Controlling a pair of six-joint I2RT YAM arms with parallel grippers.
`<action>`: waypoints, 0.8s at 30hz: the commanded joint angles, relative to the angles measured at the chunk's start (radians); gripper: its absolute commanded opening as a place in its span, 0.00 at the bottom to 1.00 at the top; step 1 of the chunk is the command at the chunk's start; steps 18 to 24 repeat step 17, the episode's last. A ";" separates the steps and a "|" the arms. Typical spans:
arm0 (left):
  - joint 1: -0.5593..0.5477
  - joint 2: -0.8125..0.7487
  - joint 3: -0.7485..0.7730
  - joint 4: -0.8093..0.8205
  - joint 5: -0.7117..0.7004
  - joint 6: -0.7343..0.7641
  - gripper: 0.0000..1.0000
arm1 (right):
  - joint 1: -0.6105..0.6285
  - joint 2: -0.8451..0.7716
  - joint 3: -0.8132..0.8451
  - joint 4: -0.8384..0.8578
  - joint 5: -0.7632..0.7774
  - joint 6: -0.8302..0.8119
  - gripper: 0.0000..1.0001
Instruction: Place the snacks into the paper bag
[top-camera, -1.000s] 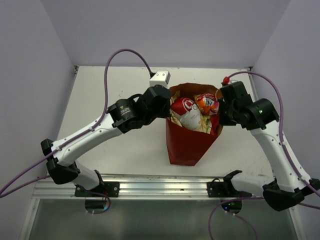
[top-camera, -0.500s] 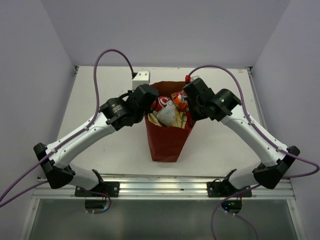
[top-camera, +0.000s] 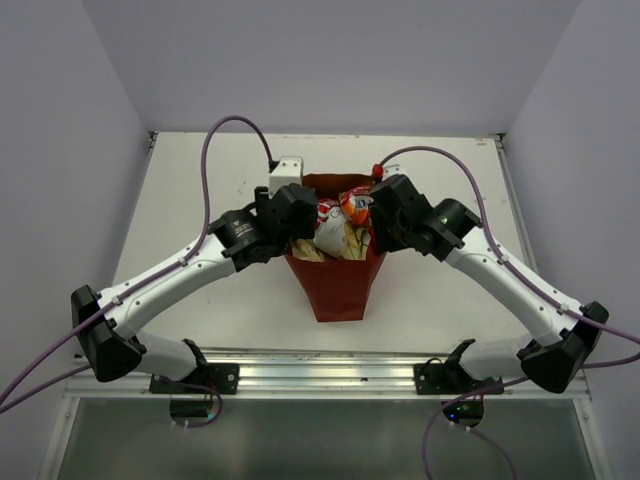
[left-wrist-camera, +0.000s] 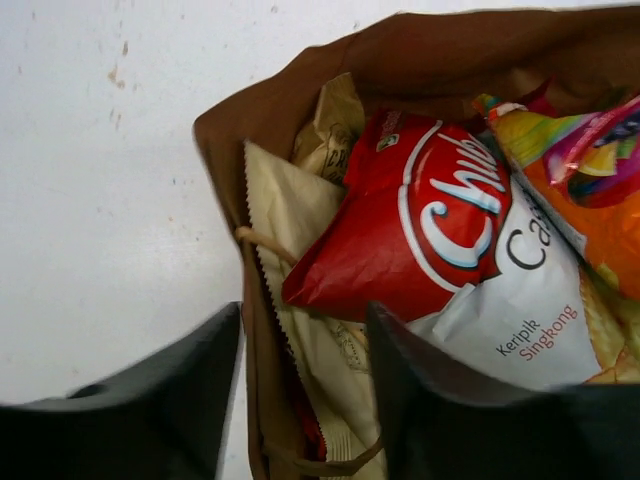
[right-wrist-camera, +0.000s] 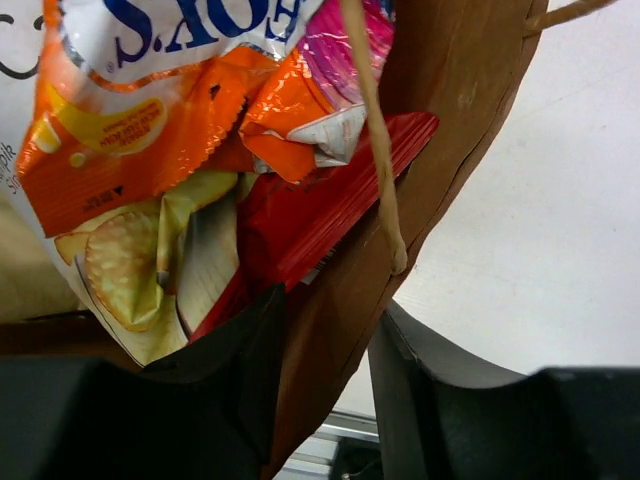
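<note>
The reddish-brown paper bag (top-camera: 338, 285) stands upright mid-table with its mouth spread wide. Several snacks fill it: a red-and-white packet (left-wrist-camera: 400, 230), a cream packet (left-wrist-camera: 290, 210), an orange packet (right-wrist-camera: 150, 130) and a red packet (right-wrist-camera: 320, 200). My left gripper (top-camera: 298, 228) is open at the bag's left rim. In the left wrist view the left gripper (left-wrist-camera: 305, 330) straddles the bag wall (left-wrist-camera: 255, 330), one finger outside and one inside. My right gripper (top-camera: 378, 222) is open at the right rim. The right gripper (right-wrist-camera: 330, 310) straddles that wall (right-wrist-camera: 450, 120) loosely, beside a twine handle (right-wrist-camera: 375, 140).
White walls close in the white table (top-camera: 200, 200) on three sides. An aluminium rail (top-camera: 320, 375) runs along the near edge by the arm bases. Purple cables (top-camera: 225, 130) arch over both arms.
Both arms carried the bag leftward to the table's middle. Their jaws, shut on the bag's rims before, have now parted, and the bag's mouth has stayed about as wide.
</note>
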 joint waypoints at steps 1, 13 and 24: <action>-0.005 -0.035 0.095 0.094 -0.012 0.028 0.74 | 0.007 -0.051 0.000 0.045 0.003 0.005 0.43; -0.009 -0.081 0.565 -0.098 -0.302 0.116 0.95 | 0.007 -0.161 0.344 -0.278 0.349 0.034 0.48; 0.008 -0.154 0.462 -0.018 -0.336 0.182 1.00 | 0.007 -0.168 0.367 -0.416 0.458 0.093 0.43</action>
